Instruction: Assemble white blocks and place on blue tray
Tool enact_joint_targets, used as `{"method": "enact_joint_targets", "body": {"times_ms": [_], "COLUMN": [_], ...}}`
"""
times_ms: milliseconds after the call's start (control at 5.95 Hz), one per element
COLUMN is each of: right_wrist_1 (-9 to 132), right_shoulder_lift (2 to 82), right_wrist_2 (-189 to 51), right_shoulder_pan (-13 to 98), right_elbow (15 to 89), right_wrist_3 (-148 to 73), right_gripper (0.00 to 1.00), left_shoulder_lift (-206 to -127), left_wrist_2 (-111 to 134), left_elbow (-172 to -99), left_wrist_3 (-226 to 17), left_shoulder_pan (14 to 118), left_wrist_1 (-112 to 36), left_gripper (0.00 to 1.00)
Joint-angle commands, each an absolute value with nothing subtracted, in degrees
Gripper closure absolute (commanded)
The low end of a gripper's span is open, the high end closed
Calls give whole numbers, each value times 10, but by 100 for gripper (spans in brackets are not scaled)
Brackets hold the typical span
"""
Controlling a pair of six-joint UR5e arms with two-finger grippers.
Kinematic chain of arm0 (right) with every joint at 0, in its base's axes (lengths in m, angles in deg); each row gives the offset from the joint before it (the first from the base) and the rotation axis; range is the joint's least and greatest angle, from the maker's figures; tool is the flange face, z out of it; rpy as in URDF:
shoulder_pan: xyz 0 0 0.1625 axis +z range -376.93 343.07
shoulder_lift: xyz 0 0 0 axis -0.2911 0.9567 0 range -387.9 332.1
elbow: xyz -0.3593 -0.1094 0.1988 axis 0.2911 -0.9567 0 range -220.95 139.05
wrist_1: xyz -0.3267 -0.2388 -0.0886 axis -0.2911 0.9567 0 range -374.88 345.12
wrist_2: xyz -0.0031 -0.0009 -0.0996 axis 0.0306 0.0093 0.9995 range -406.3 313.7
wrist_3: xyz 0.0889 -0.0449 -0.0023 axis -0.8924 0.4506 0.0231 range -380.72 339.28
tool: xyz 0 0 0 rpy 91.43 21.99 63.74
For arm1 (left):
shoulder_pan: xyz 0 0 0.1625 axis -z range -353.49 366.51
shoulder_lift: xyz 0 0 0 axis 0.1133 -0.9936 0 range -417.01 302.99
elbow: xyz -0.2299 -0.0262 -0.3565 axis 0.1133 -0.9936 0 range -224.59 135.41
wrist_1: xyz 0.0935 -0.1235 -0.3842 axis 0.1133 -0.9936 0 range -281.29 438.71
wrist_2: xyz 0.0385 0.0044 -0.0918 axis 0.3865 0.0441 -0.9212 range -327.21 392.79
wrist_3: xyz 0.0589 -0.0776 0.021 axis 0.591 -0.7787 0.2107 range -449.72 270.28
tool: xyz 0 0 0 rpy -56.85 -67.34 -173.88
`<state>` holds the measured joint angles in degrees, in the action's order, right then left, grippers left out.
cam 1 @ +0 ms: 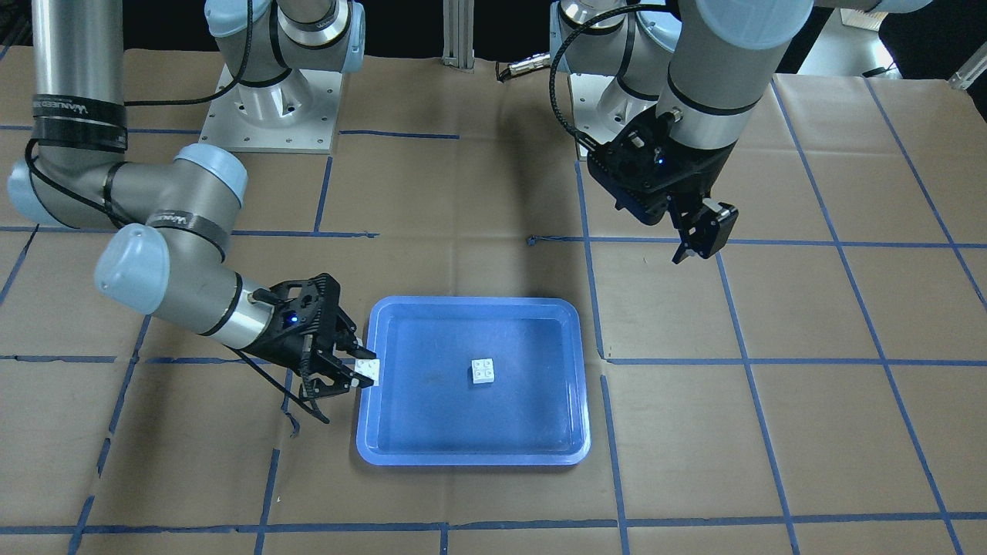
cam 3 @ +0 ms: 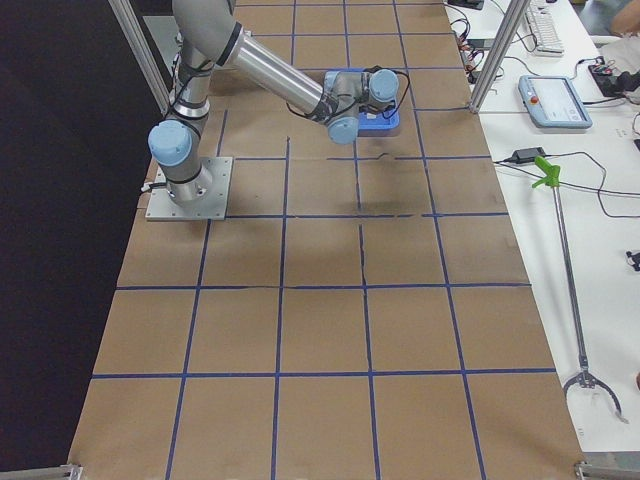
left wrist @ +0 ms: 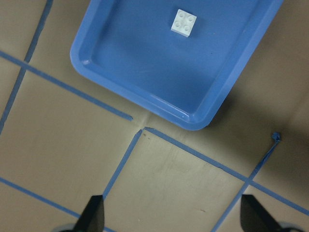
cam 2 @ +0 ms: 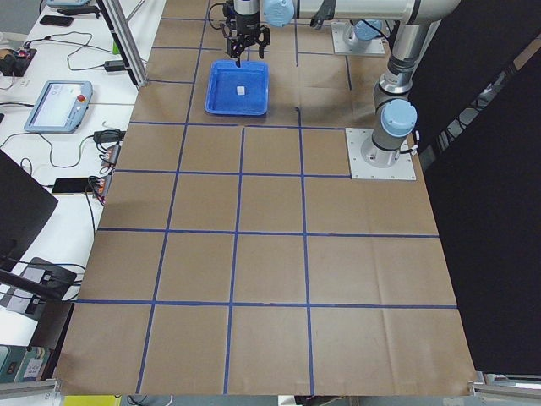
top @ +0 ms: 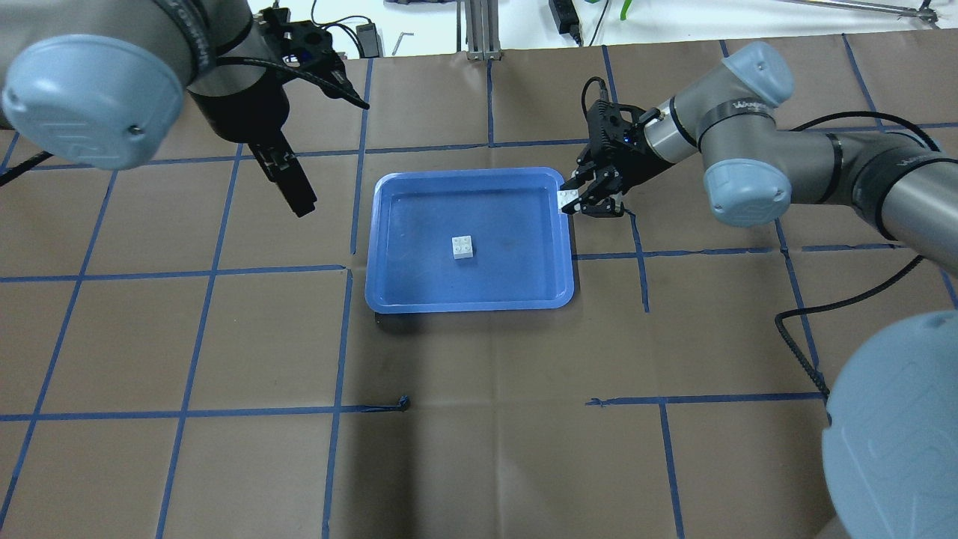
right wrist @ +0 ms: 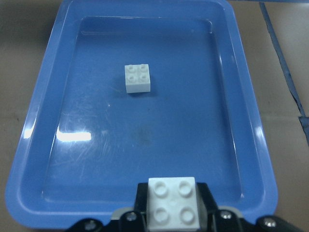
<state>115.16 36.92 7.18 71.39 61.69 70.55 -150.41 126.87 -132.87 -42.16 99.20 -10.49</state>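
Note:
One white block [cam 1: 483, 371] lies studs up near the middle of the blue tray [cam 1: 432, 420]; it also shows in the overhead view [top: 463, 246] and both wrist views [left wrist: 184, 22] [right wrist: 137, 78]. My right gripper [cam 1: 358, 375] [top: 578, 201] is shut on the second white block [cam 1: 368, 371] [top: 568, 198] [right wrist: 173, 205], studs up, just over the tray's rim [top: 566, 224] on my right side. My left gripper [cam 1: 700, 237] [top: 296, 191] is open and empty, raised above the table off the tray's [left wrist: 145, 63] left side.
Brown paper with a blue tape grid [top: 352, 269] covers the table. The arm base plates [cam 1: 270, 116] stand at the robot's edge. Cables and a pendant [cam 2: 57, 103] lie on the side bench beyond the far edge.

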Motion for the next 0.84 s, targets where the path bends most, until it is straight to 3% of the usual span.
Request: {"method": "enact_joint_targets", "body": {"times_ms": [0,673], "right_wrist_1": [1275,1364], "right_shoulder_lift": [317,277], "right_wrist_2": [73,79], "right_shoulder_pan": [776,810], "right_elbow": [618,650], "right_wrist_3": [595,559], "right_gripper": [61,60], "left_shoulder_lift": [-1463,-1431], "left_wrist_2": [1269,1267], "left_elbow": [-1329,-1328], "left_wrist_3": [-511,-813], "left_shoulder_pan": [958,932], "left_wrist_1": [-127,-142], "left_gripper": [2,1]}}
